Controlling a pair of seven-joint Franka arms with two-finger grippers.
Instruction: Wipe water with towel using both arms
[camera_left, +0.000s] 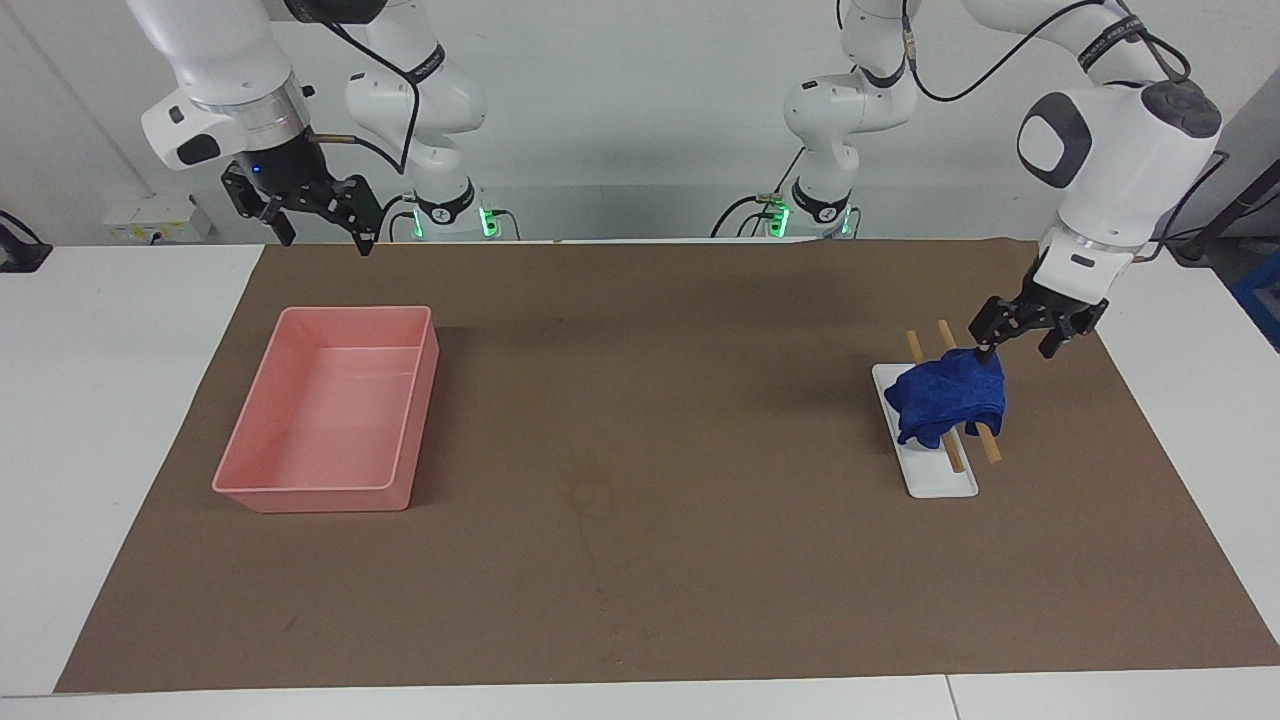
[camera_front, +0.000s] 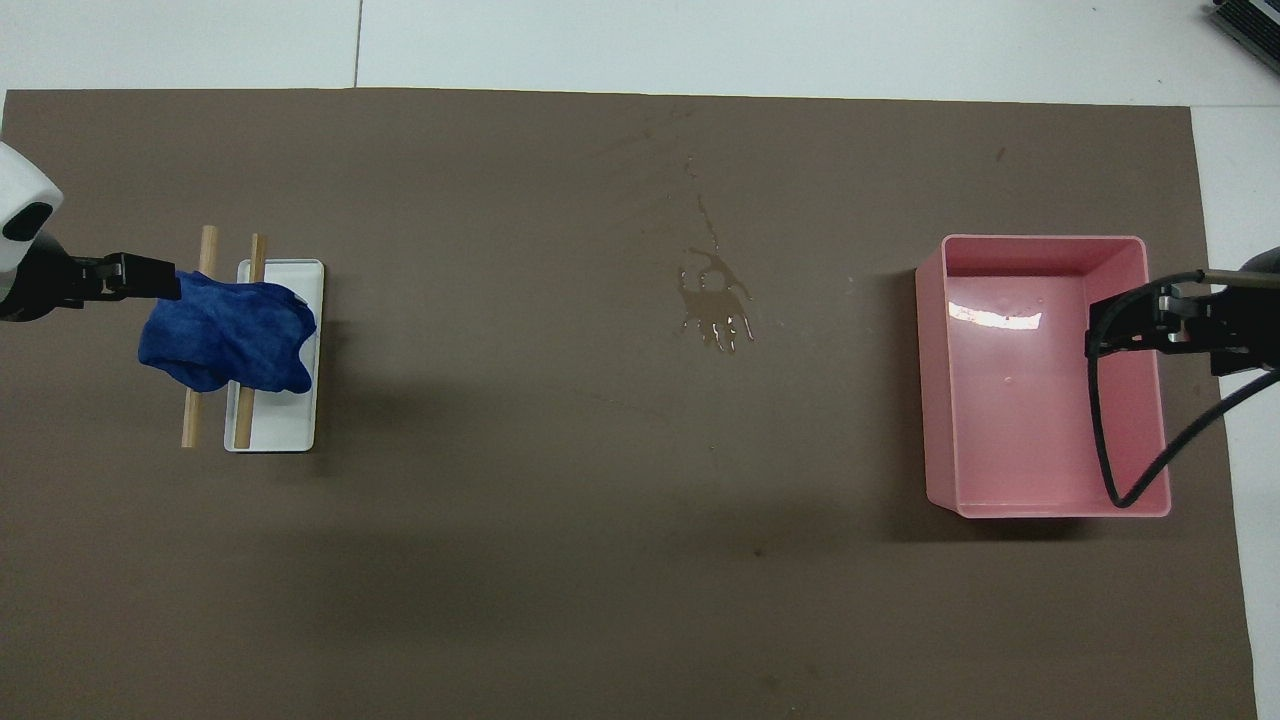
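The blue towel (camera_left: 948, 400) lies bunched over two wooden rods on a white tray (camera_left: 942, 484), toward the left arm's end of the mat; it also shows in the overhead view (camera_front: 228, 338). My left gripper (camera_left: 1017, 346) is well above the towel's edge, open, with no fingertip (camera_left: 985, 350) touching the cloth; it also shows in the overhead view (camera_front: 140, 280). The water (camera_front: 715, 308) is a small wet blotch in the middle of the mat, faint in the facing view (camera_left: 590, 490). My right gripper (camera_left: 325, 232) is open and empty, raised, and waits over the pink tub's end in the overhead view (camera_front: 1100, 325).
A pink plastic tub (camera_left: 400, 420) stands toward the right arm's end of the brown mat (camera_left: 640, 600); it also shows in the overhead view (camera_front: 1040, 508). The two wooden rods (camera_front: 208, 245) stick out past the tray (camera_front: 275, 436). A black cable hangs from the right wrist over the tub.
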